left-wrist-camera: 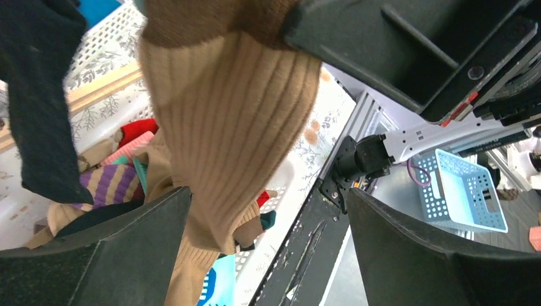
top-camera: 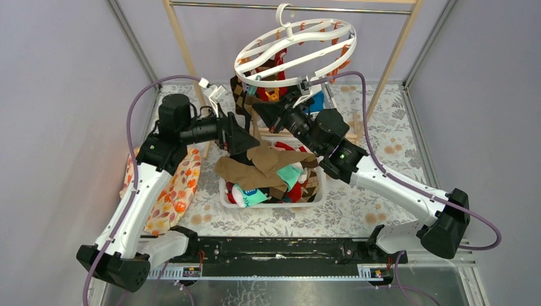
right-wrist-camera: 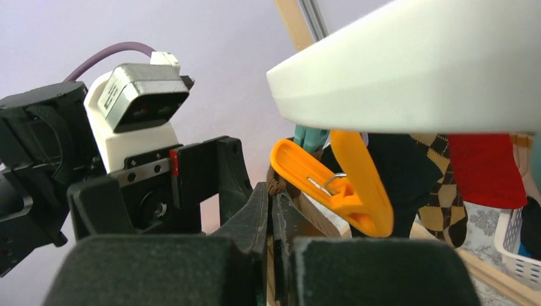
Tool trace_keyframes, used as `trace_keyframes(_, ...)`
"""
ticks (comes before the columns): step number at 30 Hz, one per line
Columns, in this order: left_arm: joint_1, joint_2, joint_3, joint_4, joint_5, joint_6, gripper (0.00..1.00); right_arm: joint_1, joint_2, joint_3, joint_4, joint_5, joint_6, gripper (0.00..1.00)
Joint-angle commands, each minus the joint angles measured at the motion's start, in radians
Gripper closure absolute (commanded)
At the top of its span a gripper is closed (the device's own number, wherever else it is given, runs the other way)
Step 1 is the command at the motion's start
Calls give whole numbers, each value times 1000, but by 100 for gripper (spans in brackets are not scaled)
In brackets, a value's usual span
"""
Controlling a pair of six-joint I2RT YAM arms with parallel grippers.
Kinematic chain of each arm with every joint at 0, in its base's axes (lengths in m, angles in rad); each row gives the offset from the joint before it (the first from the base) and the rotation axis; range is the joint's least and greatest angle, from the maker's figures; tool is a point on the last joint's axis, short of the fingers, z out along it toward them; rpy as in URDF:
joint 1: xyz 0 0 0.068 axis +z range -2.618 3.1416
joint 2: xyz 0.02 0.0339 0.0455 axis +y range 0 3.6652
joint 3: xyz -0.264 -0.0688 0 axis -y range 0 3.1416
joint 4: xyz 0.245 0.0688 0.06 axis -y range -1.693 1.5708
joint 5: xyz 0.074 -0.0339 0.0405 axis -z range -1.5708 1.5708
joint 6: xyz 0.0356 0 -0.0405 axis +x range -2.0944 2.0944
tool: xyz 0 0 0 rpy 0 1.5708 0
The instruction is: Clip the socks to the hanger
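Left end effector (top-camera: 250, 137) jaws wide apart, right end effector (top-camera: 273, 109) pinched shut under hanger (top-camera: 274, 83). Some socks (top-camera: 277, 71) look clipped, more in basket (top-camera: 224, 191). Left wrist: tan sock (left-wrist-camera: 229, 108) hangs between the open fingers. Right wrist: seemingly clamped on its cuff beside orange clip (right-wrist-camera: 348, 185), not yet clipped.

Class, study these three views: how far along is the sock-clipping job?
Done: a red sock, an argyle sock and a black sock hang under the hanger. In hand: a tan sock hangs between the open fingers of the left gripper; the right gripper is shut beside an orange clip. Left: a heap of socks waits in the basket.
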Motion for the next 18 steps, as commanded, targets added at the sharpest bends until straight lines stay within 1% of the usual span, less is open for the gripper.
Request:
trace_keyframes(1,-32,10,-21,8,0,48,5,12,9,44,29,70,74,100)
trace_keyframes(2,-41,17,-24,14,-16,48,8,15,11,44,32,75,77,100)
trace_keyframes(4,-55,37,-35,26,-56,47,19,20,15,45,38,74,85,100)
trace_keyframes(6,-63,60,-36,29,-105,48,35,19,17,44,45,69,100,100)
trace_keyframes(8,-62,79,-39,30,-153,45,56,20,13,39,49,63,116,100)
trace_keyframes(9,-64,82,-43,31,-178,41,64,20,10,36,49,60,119,96)
trace_keyframes(11,-63,79,-56,44,-210,44,77,20,-1,23,55,54,134,86)
trace_keyframes(12,-63,74,-61,50,-218,46,81,20,-12,15,59,54,137,82)
trace_keyframes(15,-64,58,-60,54,-231,60,93,15,-45,-14,59,55,153,59)
trace_keyframes(18,-64,49,-40,27,-232,85,100,-1,-95,-62,42,52,178,42)
